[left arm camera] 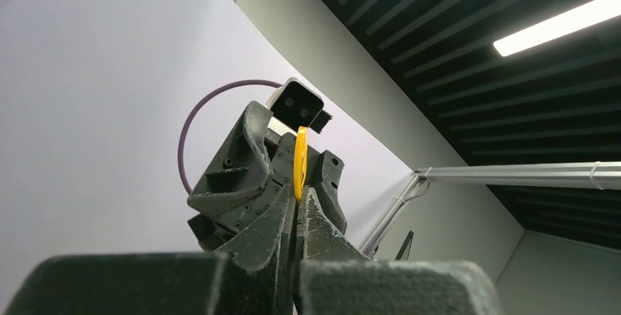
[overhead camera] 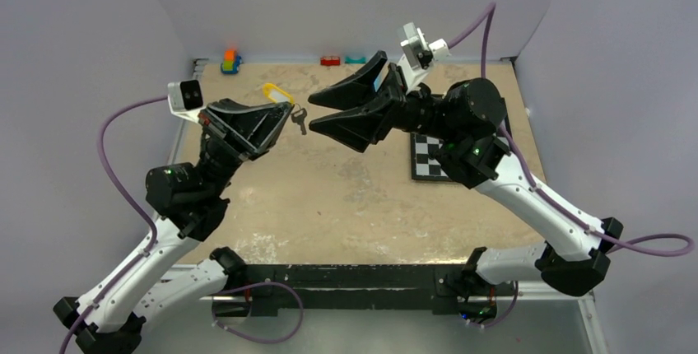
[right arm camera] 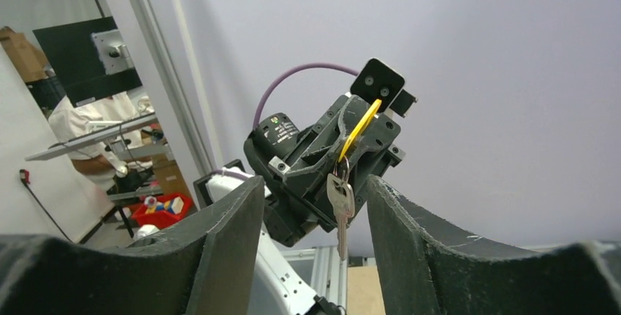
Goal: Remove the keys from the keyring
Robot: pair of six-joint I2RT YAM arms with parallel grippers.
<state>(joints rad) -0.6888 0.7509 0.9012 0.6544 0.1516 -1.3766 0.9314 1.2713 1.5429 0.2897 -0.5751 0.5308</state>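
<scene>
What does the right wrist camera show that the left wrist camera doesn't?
Only the right wrist view shows the keys and keyring hanging under the yellow tag, framed between the open fingers of the right gripper. Only the left wrist view shows the ceiling light. Both show the tag pinched in the shut left gripper.

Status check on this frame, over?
Left gripper shut on yellow tag. Right gripper open, keys just ahead. Keys hang from keyring, not yet off. Nothing in the way.
</scene>
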